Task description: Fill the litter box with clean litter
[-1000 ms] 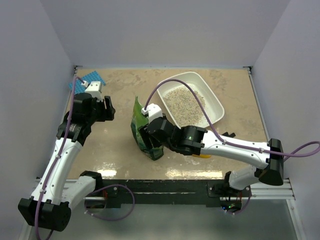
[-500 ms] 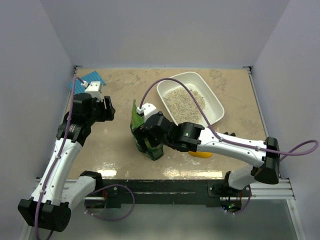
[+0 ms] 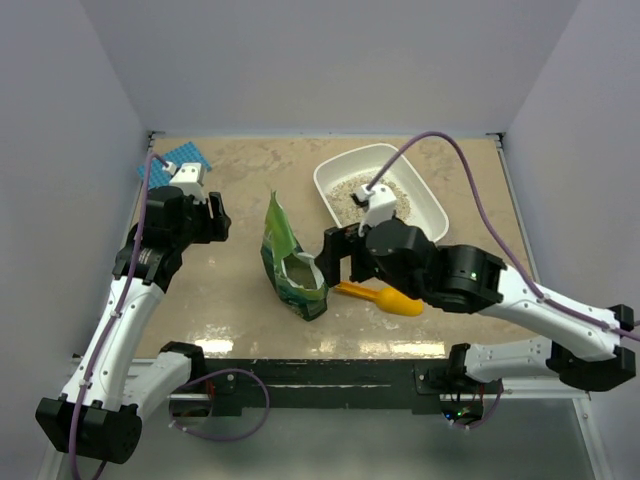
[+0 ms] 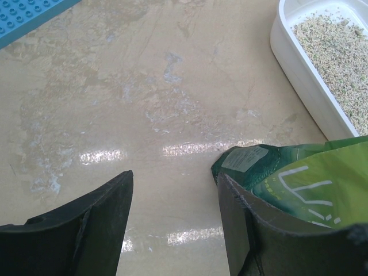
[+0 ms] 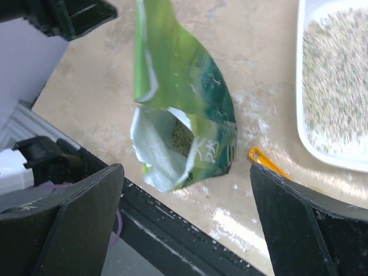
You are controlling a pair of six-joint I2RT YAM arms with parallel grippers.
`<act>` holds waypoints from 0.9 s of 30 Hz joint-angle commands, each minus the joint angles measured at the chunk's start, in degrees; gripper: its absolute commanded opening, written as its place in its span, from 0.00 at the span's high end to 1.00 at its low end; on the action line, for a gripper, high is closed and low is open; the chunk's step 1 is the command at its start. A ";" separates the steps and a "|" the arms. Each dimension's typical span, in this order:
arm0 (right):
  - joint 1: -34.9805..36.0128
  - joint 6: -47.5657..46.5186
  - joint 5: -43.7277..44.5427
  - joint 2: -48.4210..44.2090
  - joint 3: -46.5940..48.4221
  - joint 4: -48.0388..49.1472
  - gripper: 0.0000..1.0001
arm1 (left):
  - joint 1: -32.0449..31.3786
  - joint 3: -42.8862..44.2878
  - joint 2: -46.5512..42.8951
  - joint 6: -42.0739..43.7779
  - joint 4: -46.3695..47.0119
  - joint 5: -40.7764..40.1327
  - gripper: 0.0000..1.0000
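Observation:
The white litter box (image 3: 432, 207) stands at the back right, with clean litter (image 3: 347, 190) spread pale and grainy over its floor; my right arm hides part of it. The right wrist view has the box's rim (image 5: 300, 86) and litter (image 5: 339, 75) at upper right. A green pouch bag (image 3: 290, 265) stands open-mouthed on the table, free of both grippers. My right gripper (image 3: 338, 262) hovers just right of the bag, open and empty (image 5: 185, 169). Off to the left, the left gripper (image 3: 212, 217) hangs open and empty (image 4: 175, 175), the bag (image 4: 299, 178) beyond its right finger.
An orange-yellow scoop (image 3: 385, 298) lies on the table under my right arm, its handle (image 5: 267, 164) pointing at the bag. A blue gridded mat (image 3: 178, 160) sits in the far left corner. Loose grains dot the table near the bag. The black front rail (image 5: 172, 230) borders the near edge.
My right gripper has opened, let go of the green bag and drawn back to the right. The bag stays standing and the scoop shows more. The left arm has not moved.

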 commanded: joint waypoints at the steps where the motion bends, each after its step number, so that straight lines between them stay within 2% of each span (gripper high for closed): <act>1: -0.23 14.84 7.44 -5.16 -6.85 -7.58 0.05 | -0.37 1.12 -0.48 -0.01 1.07 1.85 0.35; 2: -0.23 19.82 7.54 -7.00 -10.00 -8.89 0.05 | -0.37 1.29 -0.48 -0.18 0.89 2.38 0.35; 7: -0.23 33.12 6.14 -11.58 -21.52 -10.92 0.07 | -0.37 1.29 -0.04 -1.33 0.28 4.76 0.35; 13: -0.32 49.11 3.94 -9.83 -30.23 -11.10 0.07 | -0.37 0.33 -0.56 -2.38 1.15 7.66 0.35; 16: -0.23 59.30 3.67 -8.08 -32.35 -11.10 0.08 | -0.37 -0.46 -1.44 -3.61 1.51 8.20 0.37; 20: -0.23 70.63 3.67 -7.72 -35.95 -6.19 0.10 | -0.37 -1.25 -3.98 -5.98 2.73 7.05 0.37; 27: -0.23 83.23 6.30 -0.35 -38.34 -5.73 0.10 | -0.37 -4.06 -5.49 -10.99 4.15 11.00 0.37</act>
